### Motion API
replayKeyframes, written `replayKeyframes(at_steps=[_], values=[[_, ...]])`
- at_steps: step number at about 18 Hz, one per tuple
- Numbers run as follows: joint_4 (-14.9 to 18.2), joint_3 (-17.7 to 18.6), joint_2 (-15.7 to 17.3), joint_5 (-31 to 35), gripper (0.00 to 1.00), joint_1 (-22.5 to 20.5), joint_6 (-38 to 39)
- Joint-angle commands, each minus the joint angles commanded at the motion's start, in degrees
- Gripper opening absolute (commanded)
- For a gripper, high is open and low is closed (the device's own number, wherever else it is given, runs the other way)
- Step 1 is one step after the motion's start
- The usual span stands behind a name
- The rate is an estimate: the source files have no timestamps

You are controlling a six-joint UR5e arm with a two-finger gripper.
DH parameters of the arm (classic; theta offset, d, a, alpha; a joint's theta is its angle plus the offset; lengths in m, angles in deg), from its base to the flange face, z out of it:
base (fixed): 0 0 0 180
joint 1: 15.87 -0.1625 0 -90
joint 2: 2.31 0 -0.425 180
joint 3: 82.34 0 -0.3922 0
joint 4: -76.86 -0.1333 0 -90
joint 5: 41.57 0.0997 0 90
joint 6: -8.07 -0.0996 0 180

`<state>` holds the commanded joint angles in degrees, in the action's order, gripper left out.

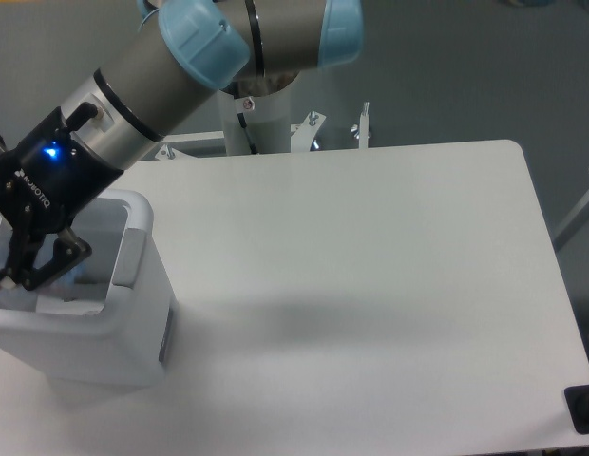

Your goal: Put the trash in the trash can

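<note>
Camera view: the gripper (33,266) hangs over the bin (133,285) at the table's (370,285) left edge. Its claw is apart. The bottle is hidden, likely inside the bin. It should be light and slippery; hold its middle.

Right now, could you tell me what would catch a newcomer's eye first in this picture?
The big grey robot arm with pale blue joints sweeps down from the top to the left edge. Its black gripper, a blue light glowing on its body, hangs over the open white trash can at the table's left end. The rest of the white table is bare.
</note>
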<state>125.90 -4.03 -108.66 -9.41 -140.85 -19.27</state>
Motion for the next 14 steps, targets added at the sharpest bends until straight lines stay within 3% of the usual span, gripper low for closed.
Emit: replayKeyframes(at_steps=[6, 14], values=[[-0.2, 0.0, -0.5, 0.3, 1.0, -3.8, -0.2], [-0.4, 4.7, -0.5, 0.4, 1.0, -18.5, -5.6]])
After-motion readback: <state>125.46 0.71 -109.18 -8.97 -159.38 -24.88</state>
